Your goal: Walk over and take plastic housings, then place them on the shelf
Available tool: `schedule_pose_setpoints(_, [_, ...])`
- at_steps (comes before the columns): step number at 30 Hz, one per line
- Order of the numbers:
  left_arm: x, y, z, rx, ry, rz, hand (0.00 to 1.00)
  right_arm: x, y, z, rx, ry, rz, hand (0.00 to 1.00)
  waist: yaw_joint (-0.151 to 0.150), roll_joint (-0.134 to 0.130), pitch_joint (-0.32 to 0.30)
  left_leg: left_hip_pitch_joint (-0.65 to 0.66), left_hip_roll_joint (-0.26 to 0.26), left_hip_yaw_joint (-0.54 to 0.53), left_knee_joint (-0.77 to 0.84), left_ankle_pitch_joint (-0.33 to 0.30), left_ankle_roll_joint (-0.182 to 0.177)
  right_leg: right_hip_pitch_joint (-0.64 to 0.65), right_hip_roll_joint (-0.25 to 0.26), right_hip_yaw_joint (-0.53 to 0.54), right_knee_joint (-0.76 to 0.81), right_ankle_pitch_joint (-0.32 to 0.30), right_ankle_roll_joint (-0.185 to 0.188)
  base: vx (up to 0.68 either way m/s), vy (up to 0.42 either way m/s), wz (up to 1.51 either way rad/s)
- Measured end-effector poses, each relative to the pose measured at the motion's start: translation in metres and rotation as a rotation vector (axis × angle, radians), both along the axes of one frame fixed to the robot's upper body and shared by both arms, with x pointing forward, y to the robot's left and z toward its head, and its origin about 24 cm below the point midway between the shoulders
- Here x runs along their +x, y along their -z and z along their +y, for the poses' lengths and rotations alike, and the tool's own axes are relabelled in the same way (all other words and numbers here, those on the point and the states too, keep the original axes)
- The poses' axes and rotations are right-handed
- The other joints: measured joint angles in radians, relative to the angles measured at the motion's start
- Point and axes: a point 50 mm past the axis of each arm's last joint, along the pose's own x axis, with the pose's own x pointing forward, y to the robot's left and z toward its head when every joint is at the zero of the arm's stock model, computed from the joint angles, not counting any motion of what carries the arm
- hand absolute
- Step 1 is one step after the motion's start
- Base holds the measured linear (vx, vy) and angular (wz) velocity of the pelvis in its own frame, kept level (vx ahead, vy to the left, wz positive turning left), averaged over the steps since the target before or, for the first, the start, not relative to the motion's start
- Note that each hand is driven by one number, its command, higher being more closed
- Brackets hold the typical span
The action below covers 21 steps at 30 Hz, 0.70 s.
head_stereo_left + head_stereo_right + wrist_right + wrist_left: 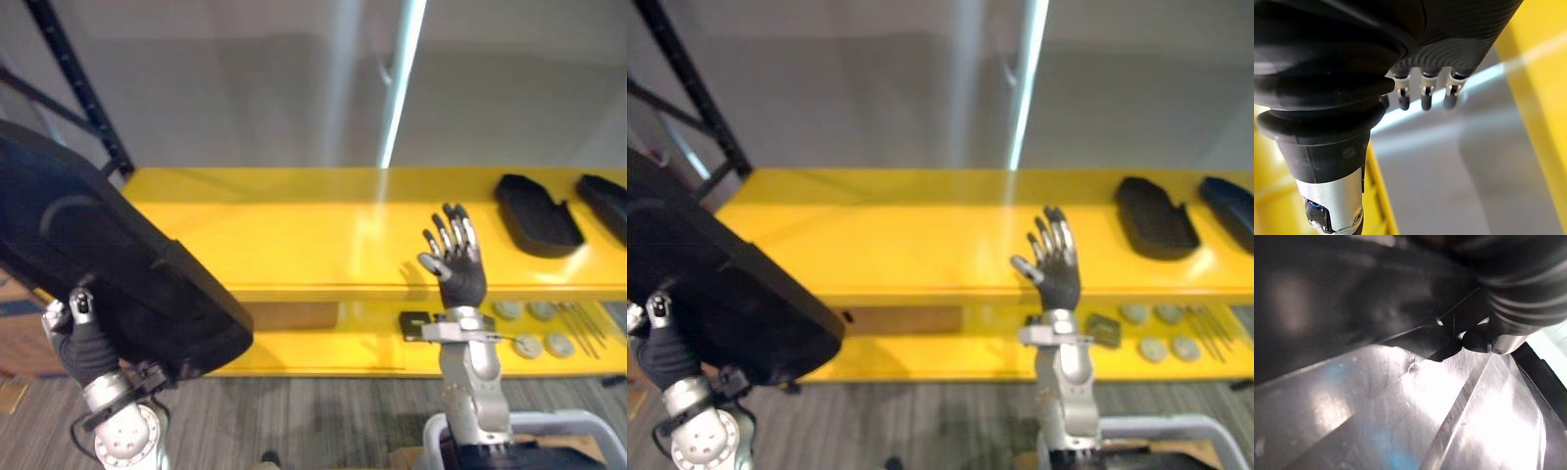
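Right hand with relaxed fingers, apparently near yellow shelf.

The scene is lit evenly and quite brightly from above. A narrow vertical strip of light shines on the grey wall and continues as pale glare across the glossy yellow shelf, close to the right hand, whose silver fingers catch small highlights. Under the top board the lower level is bright yellow and well lit. The black housing at the left is very dark, with only a faint sheen. In the left wrist view its glossy surface gives large white reflections. In the right wrist view a pale band crosses the wall
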Motion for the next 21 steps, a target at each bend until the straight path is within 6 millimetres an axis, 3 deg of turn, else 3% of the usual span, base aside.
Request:
schedule_pose_setpoints(3, [0.001, 0.001, -0.002, -0.004, 0.013, 0.001, 1.0, -0.009, 0.01, -0.001, 0.012, 0.014, 0.04, 0.0, -0.028, 0.004, 0.003, 0.001, -0.002, 0.007, 0.0, -0.007, -0.002, -0.004, -0.003, 0.013, -0.022, 0.002, 0.004, -0.02, -0.001, -0.31])
schedule_pose_setpoints(7, [0.005, -0.003, -0.005, 0.027, 0.015, -0.006, 1.0, -0.013, 0.014, -0.003, 0.021, 0.019, 0.059, 0.0, -0.027, 0.02, 0.008, 0.004, -0.012, -0.004, -0.026, -0.001, -0.007, -0.013, -0.004, 0.01, -0.031, 0.001, 0.003, -0.04, 0.003, -0.08])
schedule_pose_setpoints(11, [0.009, -0.006, -0.008, 0.091, 0.037, 0.007, 1.0, -0.014, 0.015, -0.015, 0.035, 0.073, 0.063, 0.0, -0.027, 0.029, 0.011, 0.004, -0.057, -0.074, -0.054, 0.006, 0.0, -0.033, -0.034, 0.005, 0.006, -0.022, -0.009, -0.01, 0.041, 0.04])
schedule_pose_setpoints(14, [0.012, -0.007, -0.011, 0.144, 0.073, 0.027, 1.0, -0.017, 0.017, -0.032, 0.028, 0.157, 0.078, 0.0, -0.051, 0.045, 0.031, 0.023, -0.066, -0.116, -0.063, 0.001, 0.016, -0.11, -0.068, 0.028, 0.23, -0.017, -0.028, 0.02, 0.1, 0.3])
schedule_pose_setpoints(16, [0.013, -0.01, -0.01, 0.167, 0.087, 0.028, 1.0, -0.019, 0.018, -0.039, 0.03, 0.195, 0.086, 0.0, -0.053, 0.049, 0.036, 0.045, -0.051, -0.12, -0.065, -0.007, 0.03, -0.16, -0.07, 0.085, 0.347, 0.011, -0.072, 0.03, 0.073, 0.04])
schedule_pose_setpoints(17, [0.015, -0.011, -0.01, 0.17, 0.1, 0.026, 1.0, -0.02, 0.019, -0.039, 0.035, 0.199, 0.089, 0.0, -0.053, 0.052, 0.044, 0.053, -0.036, -0.123, -0.064, -0.008, 0.046, -0.177, -0.053, 0.122, 0.368, -0.022, -0.083, 0.03, -0.025, 0.07])
schedule_pose_setpoints(18, [0.016, -0.011, -0.01, 0.167, 0.107, 0.027, 1.0, -0.02, 0.019, -0.037, 0.043, 0.197, 0.089, 0.0, -0.053, 0.044, 0.047, 0.054, -0.018, -0.135, -0.063, -0.009, 0.046, -0.181, -0.015, 0.142, 0.321, -0.079, -0.066, 0.04, -0.055, 0.11])
schedule_pose_setpoints(21, [0.016, -0.006, -0.01, 0.151, 0.105, 0.063, 1.0, -0.023, 0.014, -0.035, 0.048, 0.185, 0.058, 0.0, -0.055, 0.022, 0.055, 0.05, 0.009, -0.133, -0.057, -0.024, 0.024, -0.215, 0.054, 0.157, 0.169, -0.072, -0.055, 0.02, -0.102, 0.03])
